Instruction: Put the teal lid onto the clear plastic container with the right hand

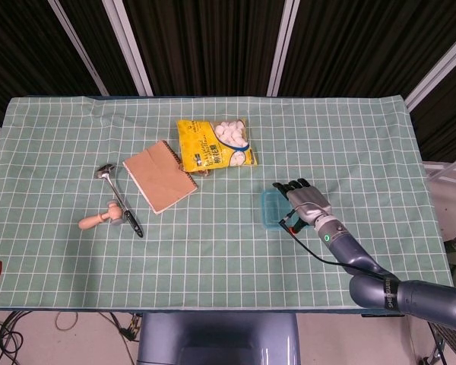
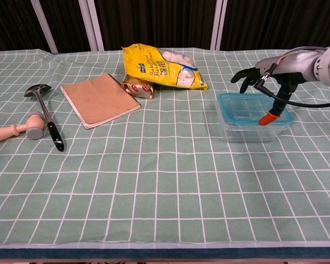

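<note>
On the surface (image 2: 154, 192) I count one clear plastic container (image 2: 253, 126), carrying one teal lid (image 2: 243, 107), and one of my hands, the right hand (image 2: 269, 69), is in view above it. Further items: one yellow bag (image 2: 162, 66) of white pieces, one small wrapped packet (image 2: 138, 88) just beside it, and one brown notebook (image 2: 99, 99). Utensils total two: one metal ladle (image 2: 44, 113) with a black handle and one wooden-handled mallet (image 2: 16, 131), lying against each other at the left of the surface.
</note>
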Available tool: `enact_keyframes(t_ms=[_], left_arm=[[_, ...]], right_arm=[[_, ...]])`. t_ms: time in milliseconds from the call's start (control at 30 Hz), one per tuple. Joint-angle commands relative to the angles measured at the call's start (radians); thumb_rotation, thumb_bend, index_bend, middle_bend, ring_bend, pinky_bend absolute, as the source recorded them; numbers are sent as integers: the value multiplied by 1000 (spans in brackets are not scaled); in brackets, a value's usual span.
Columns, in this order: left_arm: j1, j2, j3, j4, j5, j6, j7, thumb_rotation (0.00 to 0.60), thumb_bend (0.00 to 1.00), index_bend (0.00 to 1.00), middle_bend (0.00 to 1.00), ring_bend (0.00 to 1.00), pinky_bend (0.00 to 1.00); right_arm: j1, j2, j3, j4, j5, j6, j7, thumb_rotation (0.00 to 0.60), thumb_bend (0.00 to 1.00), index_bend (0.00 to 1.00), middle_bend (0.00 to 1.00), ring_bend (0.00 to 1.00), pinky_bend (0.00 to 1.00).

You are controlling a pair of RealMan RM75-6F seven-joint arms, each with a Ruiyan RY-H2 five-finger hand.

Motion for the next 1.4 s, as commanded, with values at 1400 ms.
enact_keyframes(t_ms=[1400], left_arm=[[-1,0,1,0,-3,-2,4,600,324,67,0,0,0]], right_arm=[[11,-38,-13,30,16,19,-5,600,256,7,487,101,0]])
